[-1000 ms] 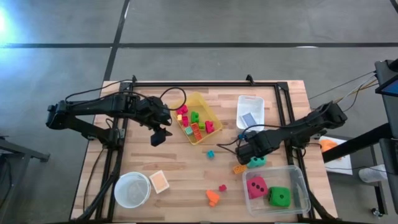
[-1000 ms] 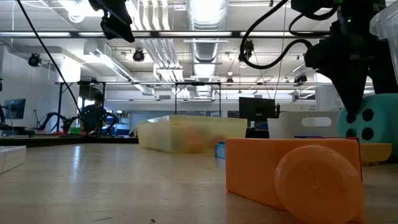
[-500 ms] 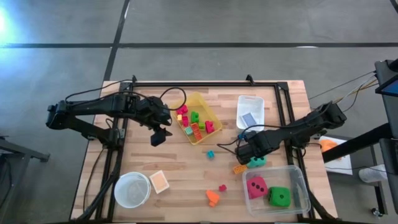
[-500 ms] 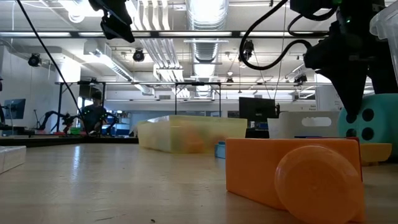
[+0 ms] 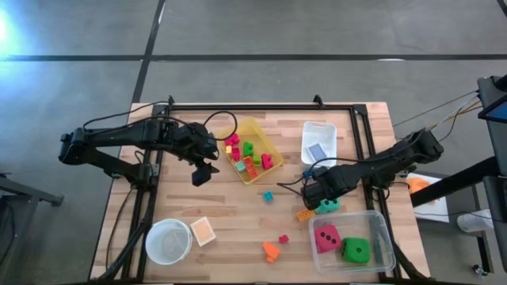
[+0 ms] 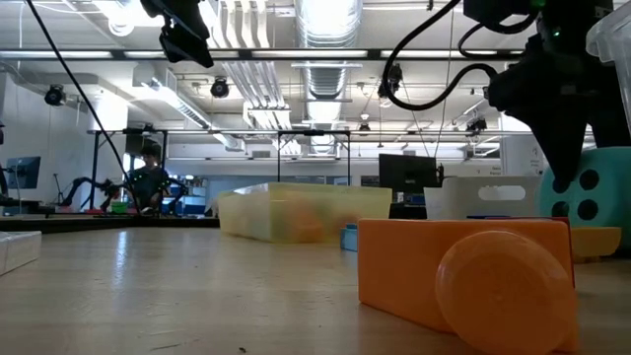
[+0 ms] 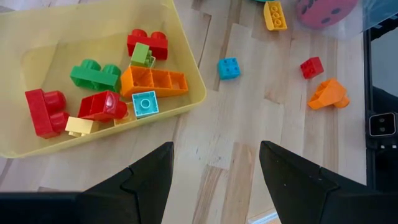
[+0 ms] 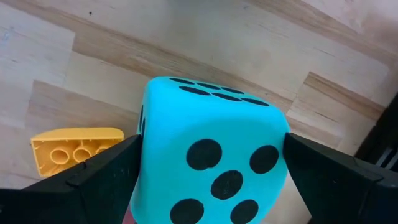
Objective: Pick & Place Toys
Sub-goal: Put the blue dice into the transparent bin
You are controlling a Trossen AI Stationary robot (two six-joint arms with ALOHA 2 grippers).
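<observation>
While the right gripper [image 8: 211, 180] is straddling the big teal black-dotted foam die [image 5: 326, 206], its two dark fingers are standing fully apart on either side of the cube, close to its faces but not yet squeezing, so the die is sitting on the wooden table just beside the near rim of the clear plastic bin [image 5: 383, 229], on the side toward the table's middle. That bin is already holding the pink-red dotted die [image 5: 326, 237] and the green dotted die [image 5: 356, 251], and this is where the trouble is probably lying: the teal die is wide, the jaws are already spread to what looks like their limit, and any skew in the closing could be pressing on a corner instead of a flat face, letting the soft cube twist or pop out. A small orange-yellow studded plastic brick [image 8: 76, 147] is lying right against the die, on its left side, close to the clear bin, and one finger may be nudging or trapping it as the jaws close. Room in the clear bin is also getting tight, so a die dropped there could be landing on the other two and rolling back over the rim. The left gripper [image 7: 216, 180] is hovering well away from the clear bin, beside the yellow plastic tub [image 5: 270, 145] of mixed blocks, jaws partly apart and holding nothing; a small blue brick [image 5: 268, 195], a red one [image 5: 283, 238] and an orange one [image 5: 271, 251] are waiting loose on the wood between the tub and the clear bin.
</observation>
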